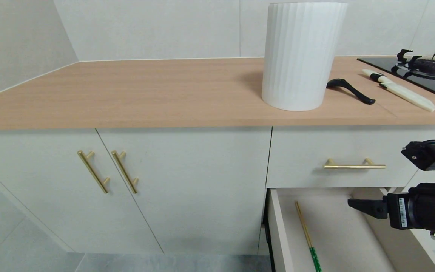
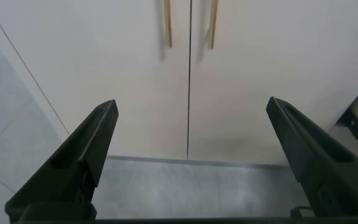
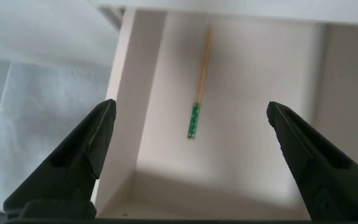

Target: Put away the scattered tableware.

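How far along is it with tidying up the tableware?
Partly done. Green-tipped chopsticks already lie in the open drawer. Nothing is in hand: the right jaws hang open and empty over that drawer. Left on the countertop are a black-handled utensil beside the white ribbed container and a cream-coloured knife.

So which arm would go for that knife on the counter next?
Likely the right. The knife lies toward the counter's right end, and the right fingers hang open over the drawer below it. The left fingers face the cupboard doors farther left.
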`<state>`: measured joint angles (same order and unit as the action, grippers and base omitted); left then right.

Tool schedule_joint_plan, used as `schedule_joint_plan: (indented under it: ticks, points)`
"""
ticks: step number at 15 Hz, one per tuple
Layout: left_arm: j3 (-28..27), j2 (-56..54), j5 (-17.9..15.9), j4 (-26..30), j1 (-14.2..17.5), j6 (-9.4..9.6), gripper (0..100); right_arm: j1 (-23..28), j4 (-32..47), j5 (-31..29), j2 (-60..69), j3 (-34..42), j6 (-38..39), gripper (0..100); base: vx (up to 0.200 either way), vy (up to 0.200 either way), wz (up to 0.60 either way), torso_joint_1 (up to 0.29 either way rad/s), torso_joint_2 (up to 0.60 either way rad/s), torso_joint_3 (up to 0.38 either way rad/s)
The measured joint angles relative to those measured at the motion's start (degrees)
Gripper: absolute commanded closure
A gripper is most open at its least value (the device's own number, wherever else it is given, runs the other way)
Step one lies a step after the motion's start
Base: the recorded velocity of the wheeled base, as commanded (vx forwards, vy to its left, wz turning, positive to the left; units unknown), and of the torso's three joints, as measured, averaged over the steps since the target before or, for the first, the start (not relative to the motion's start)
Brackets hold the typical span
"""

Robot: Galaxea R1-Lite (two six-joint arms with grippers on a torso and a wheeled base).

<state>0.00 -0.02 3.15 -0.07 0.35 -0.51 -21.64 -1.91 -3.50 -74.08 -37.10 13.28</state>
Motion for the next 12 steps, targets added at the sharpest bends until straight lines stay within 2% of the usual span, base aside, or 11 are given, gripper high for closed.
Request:
schedule_joint_plan:
  ticks: [12]
  points:
    - [-0.02,0.00,-0.02,0.00,-0.05,0.00,0,-0.40,-0.35,0.17,1.10,0.80,-1.67,0,0.000,0.000,0.00,0.174,-0.49,-0.295]
